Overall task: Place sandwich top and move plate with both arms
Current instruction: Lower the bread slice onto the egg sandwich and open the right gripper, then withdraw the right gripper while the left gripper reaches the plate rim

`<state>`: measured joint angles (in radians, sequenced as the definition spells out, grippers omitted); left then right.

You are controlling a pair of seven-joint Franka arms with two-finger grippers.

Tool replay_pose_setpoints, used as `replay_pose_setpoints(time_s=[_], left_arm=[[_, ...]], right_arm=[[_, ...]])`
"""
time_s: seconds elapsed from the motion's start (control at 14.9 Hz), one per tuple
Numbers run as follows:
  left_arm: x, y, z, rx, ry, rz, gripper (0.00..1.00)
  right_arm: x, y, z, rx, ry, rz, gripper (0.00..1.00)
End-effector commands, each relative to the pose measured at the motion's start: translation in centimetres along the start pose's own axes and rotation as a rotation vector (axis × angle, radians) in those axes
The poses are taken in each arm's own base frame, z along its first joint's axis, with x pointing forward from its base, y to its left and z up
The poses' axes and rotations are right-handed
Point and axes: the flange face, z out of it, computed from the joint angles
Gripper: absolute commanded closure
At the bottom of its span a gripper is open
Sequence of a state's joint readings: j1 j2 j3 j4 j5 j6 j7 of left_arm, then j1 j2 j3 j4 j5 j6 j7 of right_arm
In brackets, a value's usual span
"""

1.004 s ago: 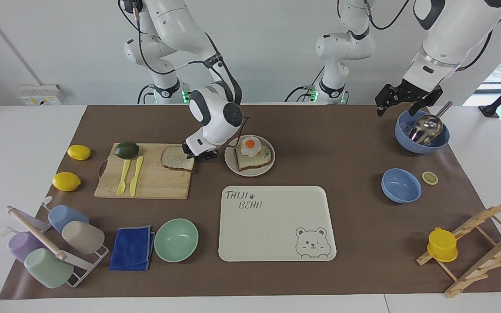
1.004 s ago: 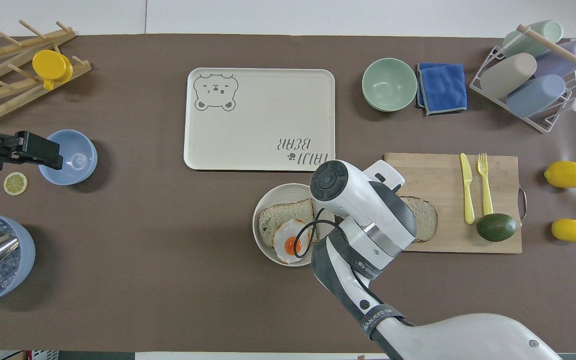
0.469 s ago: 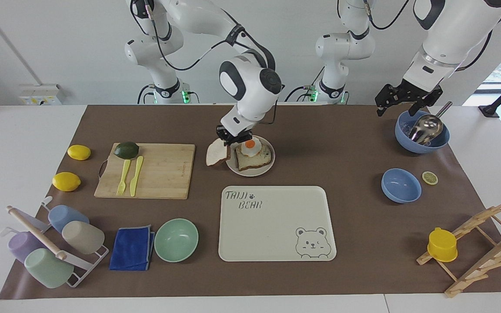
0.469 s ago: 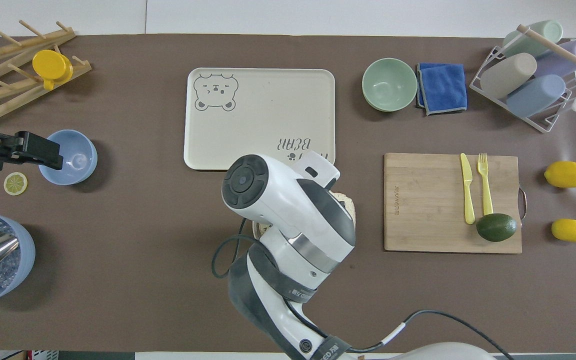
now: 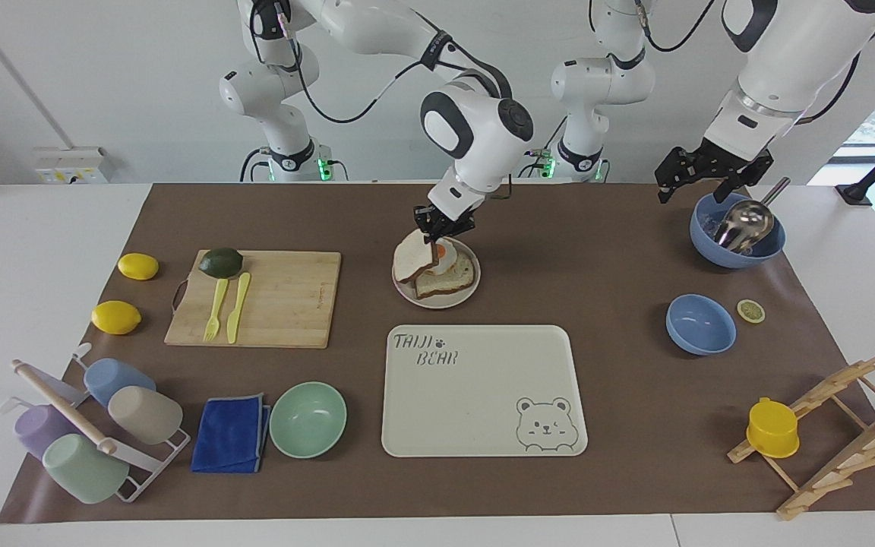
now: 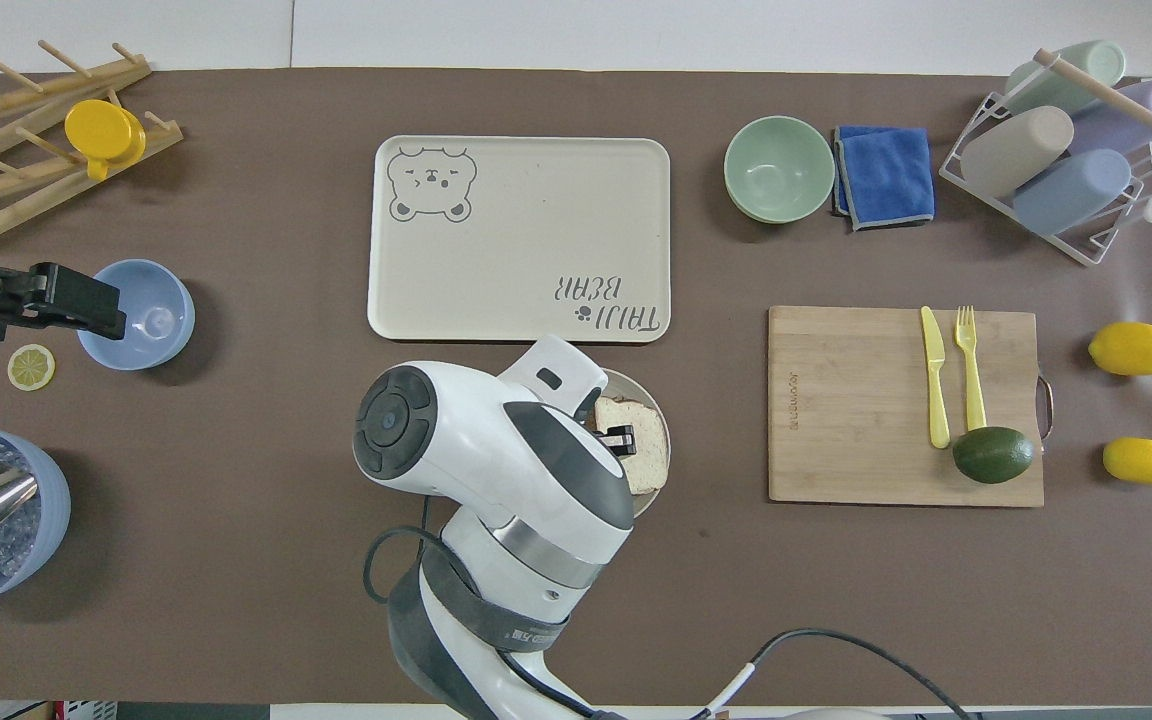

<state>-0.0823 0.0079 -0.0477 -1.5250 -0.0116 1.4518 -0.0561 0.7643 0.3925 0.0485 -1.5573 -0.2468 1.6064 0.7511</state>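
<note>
The right tool (image 5: 443,226) is gripping the bread slice (image 5: 415,264), tilted over the plate (image 5: 437,298) at the tray's (image 5: 483,395) twelve o'clock — placing unfinished, plate move pending; the left tool (image 5: 699,177) is waiting.

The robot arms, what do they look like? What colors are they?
Both arms are glossy white with rounded, chunky segments and dark grey joint bands and round caps. Thin black cables loop along the outside. The right arm ends in a small black right end effector; the left arm ends in a black left end effector. The bases glow green.
</note>
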Motion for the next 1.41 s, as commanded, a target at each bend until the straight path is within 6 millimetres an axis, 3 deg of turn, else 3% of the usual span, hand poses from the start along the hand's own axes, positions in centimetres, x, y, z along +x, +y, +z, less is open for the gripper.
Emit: replay_pose_setpoints(time_s=[0.0, 0.47, 0.54, 0.6, 0.67, 0.74, 0.87, 1.0, 1.07, 1.14, 1.34], left_arm=[[-1.1, -0.5, 0.5, 0.023, -0.004, 0.008, 0.00], [-1.1, -0.3, 0.8, 0.020, 0.005, -0.013, 0.00], [-1.3, -0.2, 0.8, 0.019, 0.011, -0.011, 0.00], [-1.3, -0.2, 1.2, 0.019, 0.009, -0.011, 0.00], [-1.6, -0.2, 1.3, 0.019, 0.005, -0.008, 0.00], [-1.8, -0.1, 1.6, 0.020, -0.001, -0.007, 0.00], [-1.9, 0.1, 1.7, 0.021, -0.002, -0.004, 0.00], [-2.0, 0.1, 1.7, 0.021, -0.004, -0.007, 0.00], [-2.0, 0.3, 1.9, 0.022, -0.005, -0.003, 0.00], [-2.1, 0.4, 2.1, 0.022, -0.007, -0.001, 0.00], [-3.4, 2.0, 5.1, 0.011, 0.009, -0.057, 0.00]], right_arm=[[-0.5, -2.8, 0.3, -0.026, 0.028, -0.041, 1.00], [-0.9, -4.3, 0.2, 0.019, 0.057, -0.062, 1.00], [-0.9, -4.7, 0.4, 0.033, 0.066, -0.066, 0.85], [-0.4, -4.4, 0.7, 0.043, 0.072, -0.061, 0.36], [-0.2, -4.3, 0.4, 0.050, 0.080, -0.060, 0.09], [0.0, -4.2, 0.0, 0.055, 0.085, -0.056, 0.00], [-0.2, -4.4, -0.3, 0.056, 0.091, -0.058, 0.00], [0.2, -3.4, -2.6, 0.083, 0.112, -0.045, 0.00], [0.4, -2.3, -3.4, 0.093, 0.119, -0.037, 0.00], [1.2, 0.6, -4.8, 0.112, 0.129, -0.015, 0.00], [4.2, 11.6, -6.7, 0.192, 0.062, 0.086, 0.00]])
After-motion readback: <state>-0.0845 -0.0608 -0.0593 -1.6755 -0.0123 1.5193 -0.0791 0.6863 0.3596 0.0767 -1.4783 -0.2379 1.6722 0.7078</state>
